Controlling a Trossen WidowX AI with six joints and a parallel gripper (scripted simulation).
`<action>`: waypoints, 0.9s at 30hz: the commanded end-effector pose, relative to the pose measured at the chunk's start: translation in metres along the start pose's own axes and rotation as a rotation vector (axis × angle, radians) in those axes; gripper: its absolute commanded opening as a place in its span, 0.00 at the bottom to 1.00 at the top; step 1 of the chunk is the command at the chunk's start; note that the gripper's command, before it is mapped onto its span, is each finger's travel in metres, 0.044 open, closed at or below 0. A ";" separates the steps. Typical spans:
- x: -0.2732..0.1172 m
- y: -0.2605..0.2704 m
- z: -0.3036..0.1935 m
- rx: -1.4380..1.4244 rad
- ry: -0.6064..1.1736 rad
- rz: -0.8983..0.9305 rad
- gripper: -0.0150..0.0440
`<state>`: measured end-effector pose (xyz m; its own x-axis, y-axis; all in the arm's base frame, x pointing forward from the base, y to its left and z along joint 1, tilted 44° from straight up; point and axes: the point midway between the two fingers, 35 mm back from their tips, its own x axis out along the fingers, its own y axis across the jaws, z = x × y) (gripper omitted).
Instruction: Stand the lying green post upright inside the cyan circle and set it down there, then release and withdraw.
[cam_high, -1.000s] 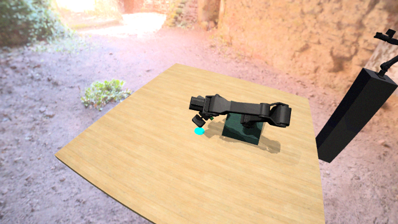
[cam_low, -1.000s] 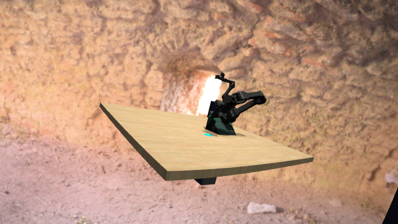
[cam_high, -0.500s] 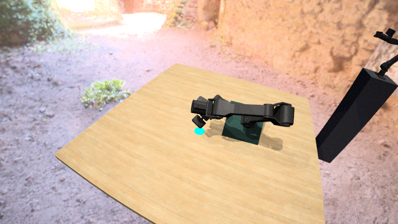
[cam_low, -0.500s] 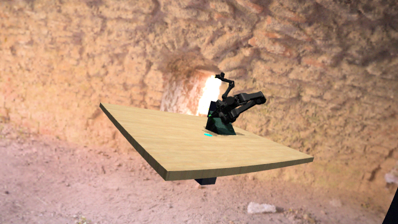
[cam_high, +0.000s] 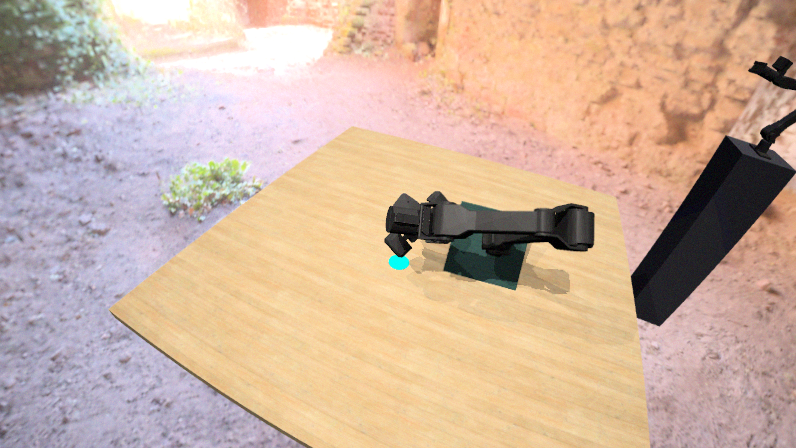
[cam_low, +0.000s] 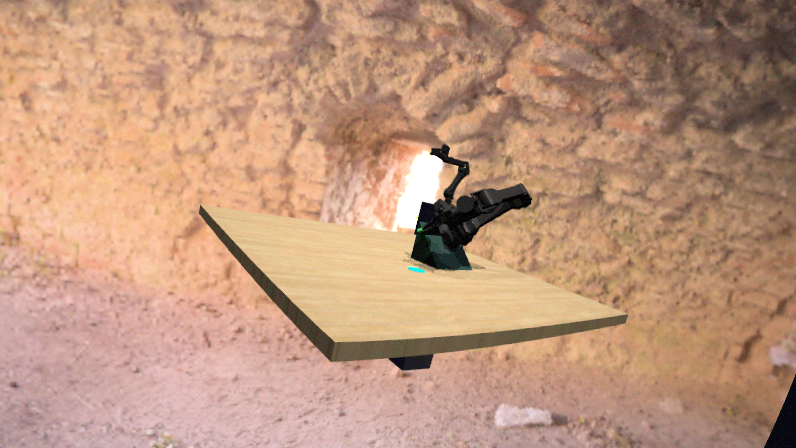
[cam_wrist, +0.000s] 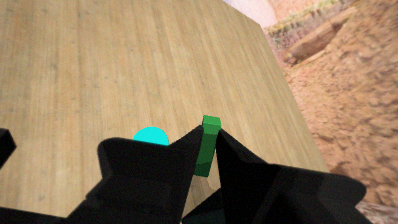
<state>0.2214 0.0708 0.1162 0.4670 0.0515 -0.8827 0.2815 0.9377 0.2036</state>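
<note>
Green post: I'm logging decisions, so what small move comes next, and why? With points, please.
Probably swing the claw (cam_wrist: 209, 130) toward the cyan circle (cam_high: 398, 262) (cam_low: 416, 269) (cam_wrist: 151, 136) before lowering: it grips the green post (cam_low: 420, 229) (cam_wrist: 206, 150) above the table (cam_high: 311, 267) (cam_low: 311, 278) (cam_wrist: 125, 75), and the wrist view shows the circle off to one side.
</note>
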 end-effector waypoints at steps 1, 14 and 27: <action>0.000 0.000 0.000 0.015 -0.031 0.001 0.29; -0.003 0.001 0.002 0.048 -0.116 0.016 0.29; -0.006 0.002 0.004 0.086 -0.198 0.039 0.29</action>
<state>0.2224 0.0719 0.1232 0.6135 0.0161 -0.7895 0.3181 0.9101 0.2658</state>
